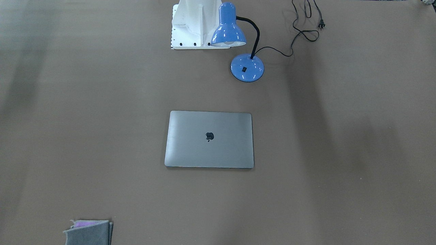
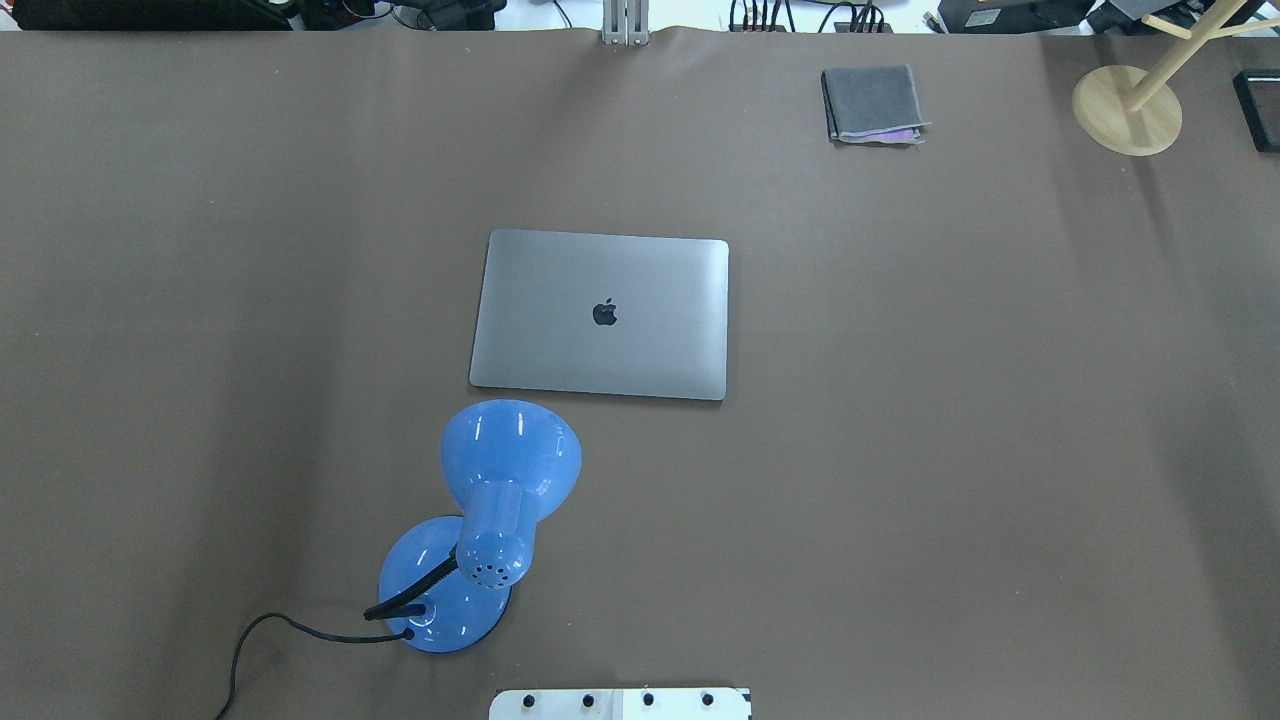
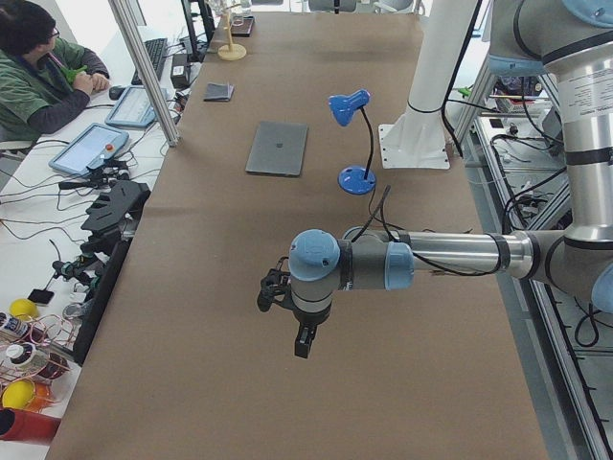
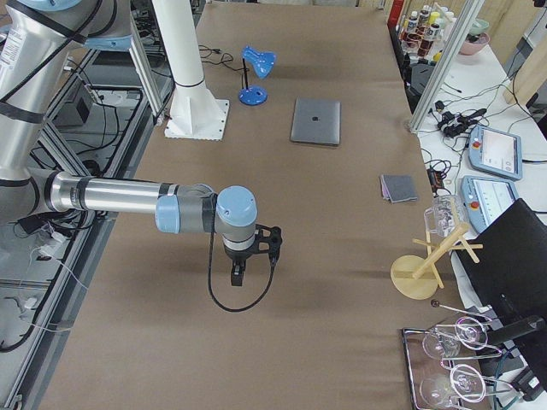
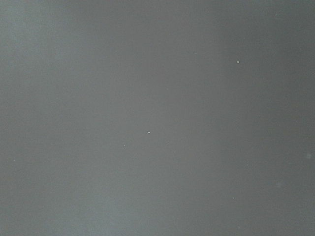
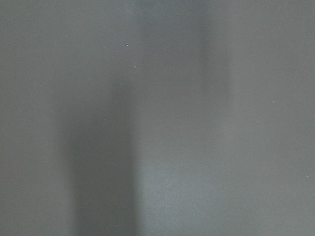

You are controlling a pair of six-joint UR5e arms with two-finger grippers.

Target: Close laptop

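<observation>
The laptop (image 2: 601,315) lies shut and flat in the middle of the table, grey lid up with the dark apple logo showing. It also shows in the front-facing view (image 1: 209,139), the left side view (image 3: 278,148) and the right side view (image 4: 315,121). My left gripper (image 3: 303,340) hangs over the table far from the laptop, at the table's left end. My right gripper (image 4: 237,273) hangs likewise at the right end. Both show only in the side views, so I cannot tell whether they are open or shut. Both wrist views show only bare table.
A blue desk lamp (image 2: 490,520) stands between the robot's base (image 2: 620,703) and the laptop, its cord (image 1: 303,30) trailing off. A folded grey cloth (image 2: 872,104) and a wooden stand (image 2: 1130,105) are at the far right. An operator (image 3: 43,72) sits beside the table.
</observation>
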